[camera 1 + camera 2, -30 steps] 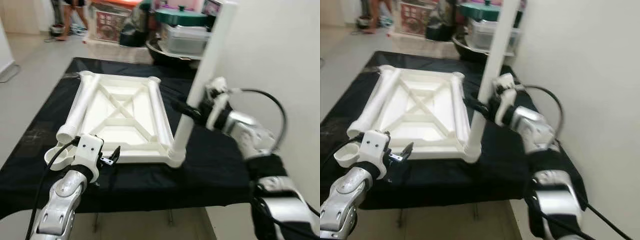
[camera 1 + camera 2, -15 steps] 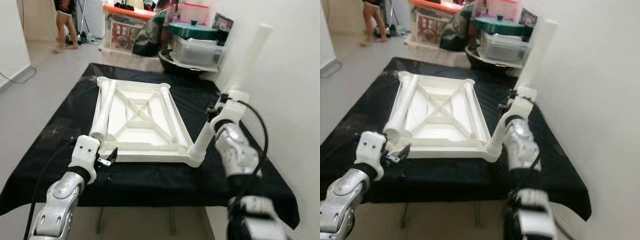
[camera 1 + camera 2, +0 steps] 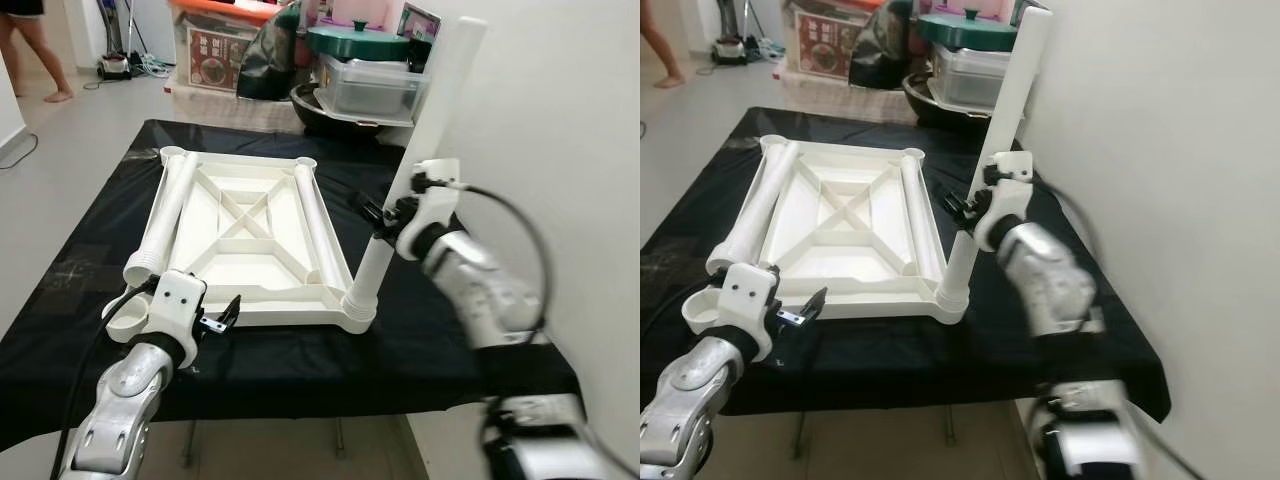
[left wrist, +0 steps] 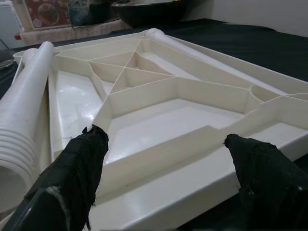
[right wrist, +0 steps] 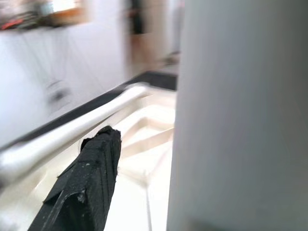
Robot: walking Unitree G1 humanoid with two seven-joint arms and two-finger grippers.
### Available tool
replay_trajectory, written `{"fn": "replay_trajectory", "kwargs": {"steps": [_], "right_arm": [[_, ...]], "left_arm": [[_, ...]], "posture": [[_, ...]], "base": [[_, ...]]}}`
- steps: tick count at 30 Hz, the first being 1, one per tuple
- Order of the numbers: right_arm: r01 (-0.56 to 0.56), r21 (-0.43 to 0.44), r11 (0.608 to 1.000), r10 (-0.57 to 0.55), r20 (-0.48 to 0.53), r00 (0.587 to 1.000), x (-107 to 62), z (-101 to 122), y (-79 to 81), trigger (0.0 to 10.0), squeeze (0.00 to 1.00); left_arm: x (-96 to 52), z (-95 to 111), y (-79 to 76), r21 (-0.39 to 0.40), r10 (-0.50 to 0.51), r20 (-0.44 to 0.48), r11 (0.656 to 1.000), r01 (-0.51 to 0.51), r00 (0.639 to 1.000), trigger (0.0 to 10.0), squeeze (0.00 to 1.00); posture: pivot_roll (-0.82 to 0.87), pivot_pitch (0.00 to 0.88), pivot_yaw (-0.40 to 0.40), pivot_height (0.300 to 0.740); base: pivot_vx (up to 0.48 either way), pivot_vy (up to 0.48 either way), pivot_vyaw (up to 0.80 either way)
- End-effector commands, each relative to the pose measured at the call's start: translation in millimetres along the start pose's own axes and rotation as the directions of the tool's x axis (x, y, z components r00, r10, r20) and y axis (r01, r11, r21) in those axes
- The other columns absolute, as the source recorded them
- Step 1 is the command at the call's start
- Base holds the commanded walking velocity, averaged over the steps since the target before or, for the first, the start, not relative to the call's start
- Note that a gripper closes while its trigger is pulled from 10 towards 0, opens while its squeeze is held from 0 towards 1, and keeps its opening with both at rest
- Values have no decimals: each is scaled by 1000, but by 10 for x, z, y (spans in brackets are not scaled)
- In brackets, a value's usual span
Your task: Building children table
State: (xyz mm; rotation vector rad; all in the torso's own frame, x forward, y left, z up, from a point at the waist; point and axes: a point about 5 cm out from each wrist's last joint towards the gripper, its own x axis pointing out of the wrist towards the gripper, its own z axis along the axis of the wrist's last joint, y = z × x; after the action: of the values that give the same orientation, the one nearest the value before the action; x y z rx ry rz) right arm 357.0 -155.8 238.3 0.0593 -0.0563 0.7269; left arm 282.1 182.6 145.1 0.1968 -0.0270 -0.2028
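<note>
A white plastic table top lies upside down on the black-covered table. One white leg stands in its near right corner socket, leaning slightly. My right gripper is at this leg, about a third of the way up. In the right wrist view one finger stands apart from the leg; the other is hidden, so the gripper reads as open. Two more legs lie on the top, along its left side and its right side. My left gripper is open, empty, at the top's near edge.
The black cloth hangs over the table's near edge. A white wall runs close along the right. Storage bins and a lidded pot crowd the far end. A person's legs stand on the floor far left.
The head views have swung about. The standing leg looks more upright than half a second ago, with my right gripper still beside it. The left gripper has stayed put.
</note>
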Motion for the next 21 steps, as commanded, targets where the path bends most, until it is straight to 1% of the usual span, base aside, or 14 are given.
{"fn": "replay_trajectory", "kwargs": {"steps": [1, 6, 7, 8, 9, 10, 11, 12, 13, 14, 15, 16, 20, 21], "right_arm": [[-182, 12, 983, 182, -101, 978, -10, -229, 111, 10000, 0], [-243, 3, 970, 238, -200, 950, -23, -405, 108, 10000, 0], [-213, 26, 977, 214, -214, 953, 18, -461, 71, 3686, 0], [-213, 26, 977, 214, -214, 953, 18, -461, 71, 3686, 0], [-99, 17, 995, 101, -238, 966, 90, -512, -8, 0, 0], [-99, 17, 995, 101, -238, 966, 90, -512, -8, 0, 0], [116, 24, 993, -106, -249, 963, 157, -537, -139, 0, 0], [116, 24, 993, -106, -249, 963, 157, -537, -139, 0, 0], [450, 61, 891, -429, -214, 878, 140, -544, -307, 0, 0], [750, 119, 651, -716, -230, 659, -19, -673, -360, 0, 0], [750, 119, 651, -716, -230, 659, -19, -673, -360, 0, 0], [776, 140, 615, -739, -240, 630, -57, -752, -234, 0, 0], [763, 152, 628, -721, -256, 644, -71, -840, -18, 0, 0], [682, 160, 713, -638, -256, 726, 26, -858, 234, 10000, 0]], "left_arm": [[18, -39, -32, -12, -11, -14, 1000, 11, 1000, 10000, 0], [15, -40, -35, -11, -12, -14, 1000, 12, 1000, 10000, 0], [12, -40, -35, -11, -12, -15, 1000, 12, 1000, 10000, 0], [12, -40, -35, -11, -12, -15, 1000, 12, 1000, 10000, 0], [9, -40, -36, -11, -12, -15, 1000, 12, 1000, 10000, 0], [9, -40, -36, -11, -12, -15, 1000, 12, 1000, 10000, 0], [7, -41, -35, -11, -11, -16, 1000, 11, 1000, 10000, 0], [7, -41, -35, -11, -11, -16, 1000, 11, 1000, 10000, 0], [2, -41, -33, -12, -9, -17, 1000, 9, 1000, 10000, 0], [-10, -42, -26, -13, -7, -18, 1000, 7, 1000, 10000, 0], [-10, -42, -26, -13, -7, -18, 1000, 7, 1000, 10000, 0], [-15, -40, -21, -13, -7, -18, 1000, 6, 1000, 10000, 0], [-17, -41, -12, -12, -7, -18, 1000, 6, 1000, 10000, 0], [-15, -43, -10, -11, -8, -19, 1000, 8, 1000, 10000, 0]], "posture": [[131, 0, -184, 740], [138, 0, -188, 740], [140, 0, -190, 740], [140, 0, -190, 740], [145, 0, -194, 740], [145, 0, -194, 740], [145, 0, -194, 740], [145, 0, -194, 740], [144, 0, -195, 740], [143, 0, -193, 740], [143, 0, -193, 740], [146, 0, -188, 740], [145, 0, -184, 740], [135, 0, -173, 740]], "base": [[0, 0, 0], [0, 0, 0], [0, 0, 0], [0, 0, 0], [0, 0, 0], [0, 0, 0], [0, 0, 0], [0, 0, 0], [0, 0, 0], [0, 0, 0], [0, 0, 0], [0, 0, 0], [0, 0, 0], [0, 0, 0]]}}
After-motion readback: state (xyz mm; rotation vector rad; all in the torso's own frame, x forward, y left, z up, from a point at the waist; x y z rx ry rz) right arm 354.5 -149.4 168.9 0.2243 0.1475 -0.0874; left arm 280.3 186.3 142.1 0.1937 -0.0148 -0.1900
